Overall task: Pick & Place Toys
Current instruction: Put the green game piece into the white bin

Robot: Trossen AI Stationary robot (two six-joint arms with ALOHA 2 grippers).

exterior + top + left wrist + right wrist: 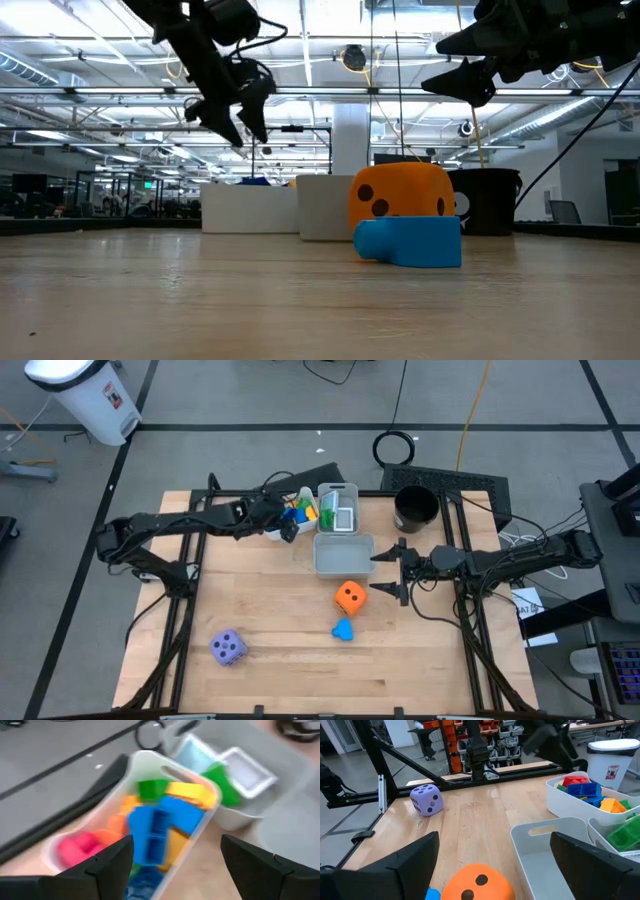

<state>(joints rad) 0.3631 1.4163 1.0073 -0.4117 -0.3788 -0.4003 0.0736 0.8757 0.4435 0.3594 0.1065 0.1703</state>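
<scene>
My left gripper (175, 865) hangs open over a white bin (150, 760) that holds several red, orange, blue, yellow and green blocks (155, 825); nothing sits between its fingers. In the high view it (289, 526) stands at that bin's near side. My right gripper (392, 572) waits open at the right, level, just right of the orange die (349, 597). A blue block (343, 629) lies on the table in front of the die. The purple die (228, 648) rests near the front left. A green block and white cards lie in a grey bin (338, 507).
An empty grey bin (343, 555) stands at mid-table, between the filled bins and the orange die. A black cup (415, 508) stands at the far right. Bare wood spreads across the table's near half around the purple die.
</scene>
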